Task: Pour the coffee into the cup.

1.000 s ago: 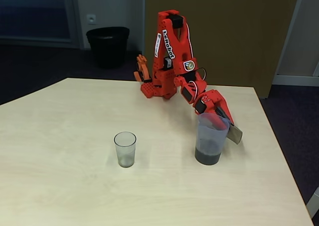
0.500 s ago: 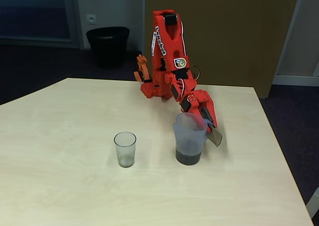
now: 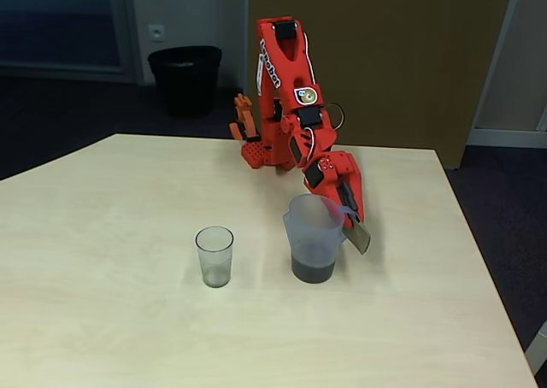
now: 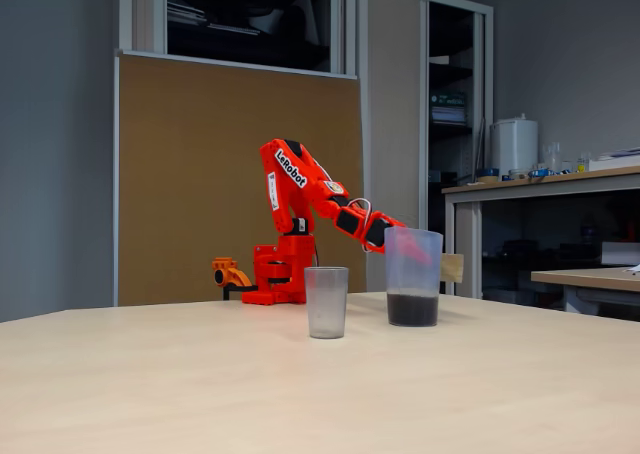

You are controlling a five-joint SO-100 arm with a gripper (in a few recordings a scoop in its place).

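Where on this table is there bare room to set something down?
The whole near strip of the table in front of the cup and the pitcher is bare, as is the wide left part beyond the cup. It is crowded at the far edge, around the arm's base and the end effector.

Looked like an office: pale meeting table (image 3: pixel 102 320), black waste bin (image 3: pixel 185 79), brown pinboard wall (image 4: pixel 200 174), desks (image 4: pixel 520 189) and shelving behind.

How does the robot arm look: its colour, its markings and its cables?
The arm is bright red-orange plastic with blocky segments and black motor blocks at the joints. White "LeRobot" lettering runs along the upper link, a round sticker sits below it, and thin cables loop beside the joints. The hand is red too.
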